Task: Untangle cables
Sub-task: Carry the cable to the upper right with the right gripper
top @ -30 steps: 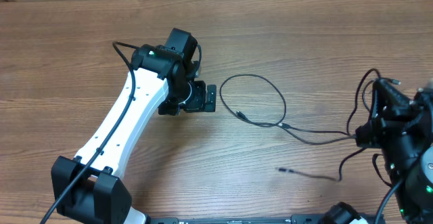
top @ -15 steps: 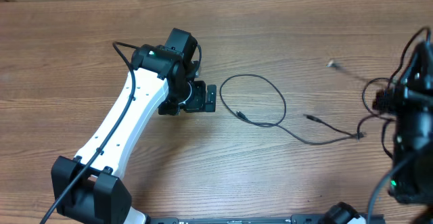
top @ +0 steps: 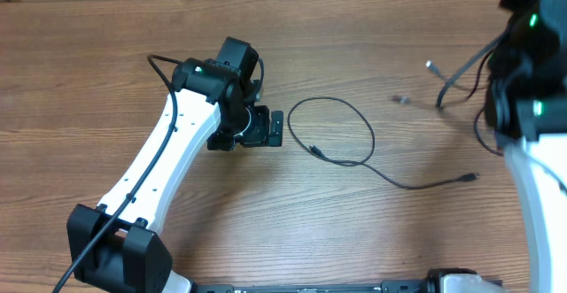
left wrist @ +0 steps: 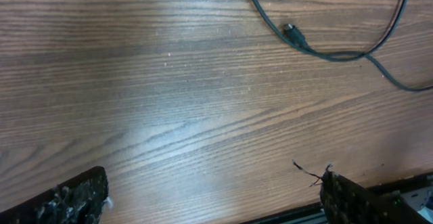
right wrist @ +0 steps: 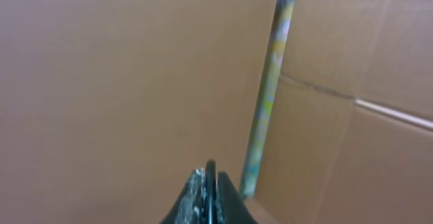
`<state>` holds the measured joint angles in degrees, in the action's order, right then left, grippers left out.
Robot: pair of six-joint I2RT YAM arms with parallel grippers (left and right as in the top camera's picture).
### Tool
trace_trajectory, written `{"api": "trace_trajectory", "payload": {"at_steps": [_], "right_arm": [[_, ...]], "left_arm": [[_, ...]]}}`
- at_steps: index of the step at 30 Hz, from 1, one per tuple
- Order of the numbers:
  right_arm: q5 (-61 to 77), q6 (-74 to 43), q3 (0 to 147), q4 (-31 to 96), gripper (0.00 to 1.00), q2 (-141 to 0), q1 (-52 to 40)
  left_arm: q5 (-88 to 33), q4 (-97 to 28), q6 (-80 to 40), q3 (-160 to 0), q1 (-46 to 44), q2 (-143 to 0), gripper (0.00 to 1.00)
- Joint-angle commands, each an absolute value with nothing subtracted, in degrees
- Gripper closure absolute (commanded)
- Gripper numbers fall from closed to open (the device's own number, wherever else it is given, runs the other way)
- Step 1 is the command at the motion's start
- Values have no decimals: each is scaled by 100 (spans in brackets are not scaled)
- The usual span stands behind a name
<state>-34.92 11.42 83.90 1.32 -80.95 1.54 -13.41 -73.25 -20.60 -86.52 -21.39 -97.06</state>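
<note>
Hanging high above the far right part of the bench [top: 106,27], the right hand [right wrist: 209,183] has its fingers pressed together and points at a cardboard wall [right wrist: 101,82]. Its own view shows no cable between the tips, so I cannot tell whether it pinches one. From above, thin cords [top: 456,73] trail out to the left from under that arm. One ends in a silver plug [top: 430,65], and a second plug [top: 401,99], further left, is too blurred to make out. They seem to be off the bench. That height looks deliberate: lifting them would draw them away from the third cable and let gravity shake out any crossings.

The left hand [top: 273,127] sits low over the bench with its fingers [left wrist: 71,200] spread wide and nothing between them. Just ahead of it lies the loop [top: 354,116], the third cable, flat on the wood. Its near plug [left wrist: 291,31] is ahead and off to one side of the hand. The tail [top: 425,185] runs away from the hand toward the right arm and touches nothing else. The loop crosses only itself, so it appears already free of the other two. The left hand seems parked open and close so it can pin or take that loop if needed. I judge the separating to be largely done, with the lifted cords yet to be laid apart.
</note>
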Motion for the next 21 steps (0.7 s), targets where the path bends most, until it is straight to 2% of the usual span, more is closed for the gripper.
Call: {"api": "trace_trajectory", "payload": {"at_steps": [1, 6, 9, 14, 19, 20, 21], "right_arm": [[-2532, 1210, 8742, -357, 96, -8816, 856], [-2222, 1212, 9963, -99, 96, -10092, 1459], [-1741, 1151, 10753, 644, 96, -10906, 1605], [-921, 1033, 11354, 2082, 96, -12140, 1435], [-451, 908, 11351, 2639, 96, -12816, 1039], [-432, 733, 11349, 2652, 94, -12886, 958], [-432, 543, 11349, 2630, 85, -12927, 884]], "left_arm": [[-1308, -7321, -1929, -8643, -2178, -9686, 0], [-1308, -7319, -1929, -8646, -2178, -9686, 0], [-1308, -7319, -1929, -8646, -2178, -9686, 0], [-1310, -7319, -1929, -8646, -2178, -9686, 0], [-1308, -7321, -1929, -8646, -2178, -9686, 0], [-1310, -7321, -1929, -8646, -2178, -9686, 0], [-1308, -7321, -1929, -8646, -2178, -9686, 0]]}}
